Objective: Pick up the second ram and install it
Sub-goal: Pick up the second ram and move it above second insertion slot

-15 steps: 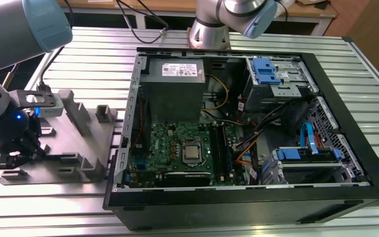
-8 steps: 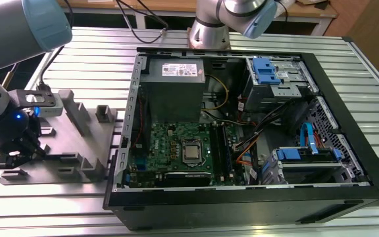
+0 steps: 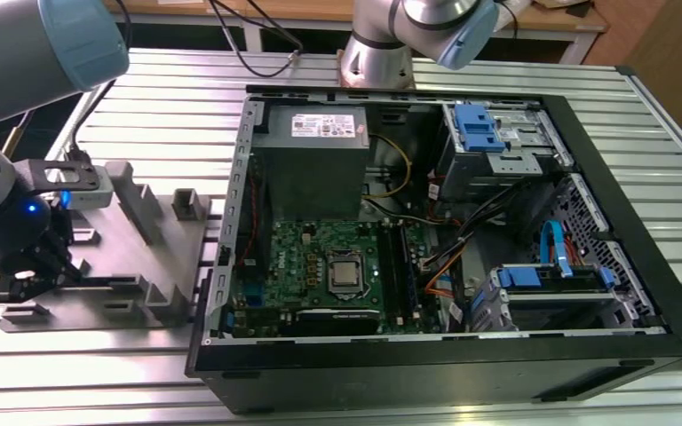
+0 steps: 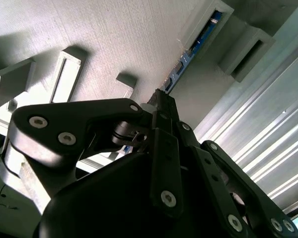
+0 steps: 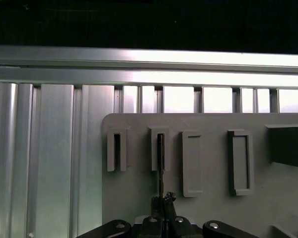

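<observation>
Where the arm stands at the exterior view's left, the gripper [image 3: 27, 277] sits low over the grey holder plate [image 3: 139, 257]. This plate lies on the ribbed metal table [image 3: 175, 80], just beside the open computer case [image 3: 436, 359]. The case contains a grey power supply [image 3: 312, 160], the green motherboard [image 3: 305, 253] with its long black slots [image 3: 397, 266], and drive cages [image 3: 495, 142] with blue fittings. Loose cables run between these parts.

In the second wrist view, the second ram [image 4: 193, 49] stands on edge in a slotted post of the holder plate. Its blue board shows along the slot. The black fingers [image 4: 164, 106] converge at the near end of the stick.

In the first wrist view, the second ram appears edge-on as a thin dark line. It runs from one slotted post of the plate to the fingertips. The jaws are drawn together on either side of this edge and clamp the stick. The same plate carries a further slotted post, two rectangular frames and several hollow, open holders, all grey.
</observation>
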